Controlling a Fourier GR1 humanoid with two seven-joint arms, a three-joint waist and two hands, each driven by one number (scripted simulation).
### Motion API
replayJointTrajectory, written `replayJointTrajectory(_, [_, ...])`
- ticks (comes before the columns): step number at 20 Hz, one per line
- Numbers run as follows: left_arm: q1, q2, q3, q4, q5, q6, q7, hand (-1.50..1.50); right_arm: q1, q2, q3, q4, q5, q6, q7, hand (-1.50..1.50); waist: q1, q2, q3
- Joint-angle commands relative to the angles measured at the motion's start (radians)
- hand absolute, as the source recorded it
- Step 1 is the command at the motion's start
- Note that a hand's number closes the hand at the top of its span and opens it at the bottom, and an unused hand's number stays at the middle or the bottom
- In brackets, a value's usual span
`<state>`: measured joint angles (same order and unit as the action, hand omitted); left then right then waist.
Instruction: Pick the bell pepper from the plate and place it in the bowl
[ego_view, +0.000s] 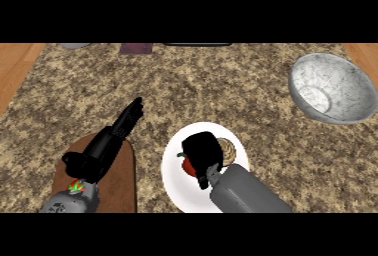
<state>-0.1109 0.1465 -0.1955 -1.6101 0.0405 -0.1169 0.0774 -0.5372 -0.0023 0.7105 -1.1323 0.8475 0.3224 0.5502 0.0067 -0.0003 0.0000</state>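
The right hand (203, 152) is sitting directly over the bell pepper (187, 165) on the white plate (177, 192) — the pepper is peeking out red at the hand's left edge, mostly hidden beneath it. The fingers are curling down around it, so the hand is looking closed on the pepper, though contact is hidden. The bowl (331, 87) is lying well apart, up and to the right on the desk (221, 85) — the carry is heading that way. The left hand (122, 130) is resting open, fingers straight, over a brown board (122, 185).
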Motion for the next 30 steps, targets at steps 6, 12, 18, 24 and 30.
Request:
replayJointTrajectory(6, [0.012,-0.046,0.003,0.063,-0.047,-0.01,-0.057,0.0,-0.073,0.002,0.055,0.133,-0.025,-0.167,-0.047,1.5,0.005,0.002,0.0])
replayJointTrajectory(12, [0.045,-0.013,0.032,0.05,-0.041,-0.018,-0.06,0.0,0.131,-0.409,-0.087,-0.181,-0.07,-0.067,-0.405,1.5,-0.03,-0.004,0.0])
replayJointTrajectory(18, [0.005,-0.011,0.06,0.038,-0.016,-0.04,-0.041,0.0,0.151,-0.483,-0.179,-0.281,0.032,-0.172,-0.363,1.5,-0.015,-0.003,0.0])
replayJointTrajectory(24, [-0.004,-0.01,0.063,0.015,-0.016,-0.036,-0.005,0.0,0.213,-0.505,-0.34,-0.47,-0.024,-0.342,-0.371,1.5,-0.032,-0.006,0.0])
replayJointTrajectory(30, [-0.054,-0.028,0.065,0.068,-0.015,-0.04,-0.001,0.0,0.16,-0.465,-0.557,-0.563,-0.243,-0.327,-0.37,1.5,-0.024,0.001,0.0])
